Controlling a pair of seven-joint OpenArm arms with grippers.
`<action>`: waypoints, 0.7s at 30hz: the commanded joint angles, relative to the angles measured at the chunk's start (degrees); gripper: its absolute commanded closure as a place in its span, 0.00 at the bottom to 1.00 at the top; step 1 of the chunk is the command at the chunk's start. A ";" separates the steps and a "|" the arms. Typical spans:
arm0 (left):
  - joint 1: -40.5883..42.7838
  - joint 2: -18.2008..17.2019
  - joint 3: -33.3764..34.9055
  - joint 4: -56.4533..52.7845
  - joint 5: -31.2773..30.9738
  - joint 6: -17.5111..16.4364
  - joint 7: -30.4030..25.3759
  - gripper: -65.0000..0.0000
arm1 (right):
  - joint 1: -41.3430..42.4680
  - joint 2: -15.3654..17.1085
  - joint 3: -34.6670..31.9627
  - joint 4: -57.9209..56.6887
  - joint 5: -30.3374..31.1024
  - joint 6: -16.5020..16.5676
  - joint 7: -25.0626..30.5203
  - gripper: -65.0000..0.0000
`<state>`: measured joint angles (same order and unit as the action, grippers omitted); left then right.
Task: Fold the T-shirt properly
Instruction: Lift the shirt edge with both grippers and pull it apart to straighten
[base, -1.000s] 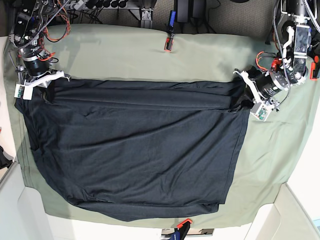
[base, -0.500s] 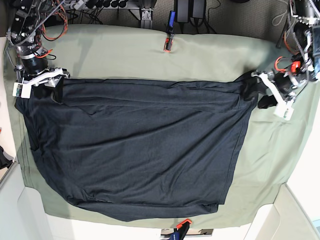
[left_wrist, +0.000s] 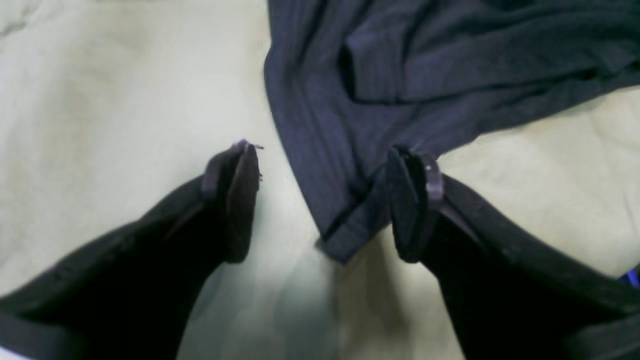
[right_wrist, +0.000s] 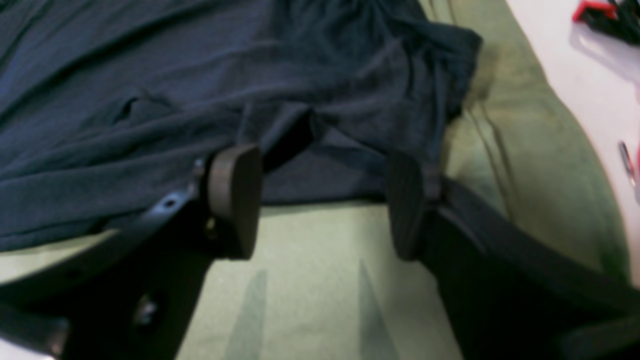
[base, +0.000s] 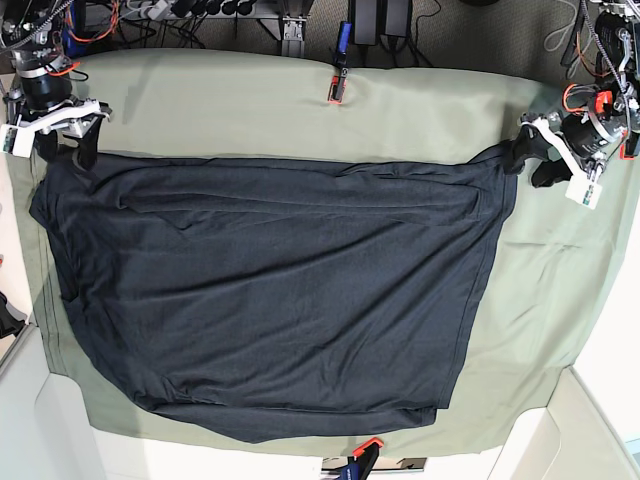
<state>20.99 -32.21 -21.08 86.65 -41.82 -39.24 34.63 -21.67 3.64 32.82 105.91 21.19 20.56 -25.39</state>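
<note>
The dark T-shirt lies spread flat on the olive table cloth, with a folded band along its far edge. At its far right corner my left gripper stands open. In the left wrist view the shirt's corner hem lies loose between the open fingers, close to the right-hand one. My right gripper is open at the far left corner. In the right wrist view the shirt's edge lies just beyond the gripper, with bare cloth between the pads.
A red and black clip lies at the cloth's far edge, with cables and stands behind it. An orange-tipped tool sits at the near edge. White surfaces flank the lower corners.
Both grippers have opened and let go of the shirt's far corners. Both arms drew back outward, and the far edge now lies stretched wider on the cloth.
</note>
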 joint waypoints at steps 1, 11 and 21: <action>-0.15 -0.44 -0.48 0.59 -0.76 -0.24 -0.70 0.34 | 0.02 0.50 0.44 1.07 0.90 0.26 1.29 0.41; -0.17 3.67 2.60 0.59 0.17 -0.37 0.26 0.34 | 0.04 0.50 0.76 1.01 -1.57 -2.71 0.92 0.41; -0.17 3.78 3.82 0.59 2.93 -0.13 -0.59 0.34 | 1.66 0.50 1.07 0.00 -7.98 -8.87 1.42 0.41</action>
<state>20.91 -27.75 -17.19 86.67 -39.53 -39.29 33.36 -20.27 3.64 33.54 105.14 13.21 11.94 -25.56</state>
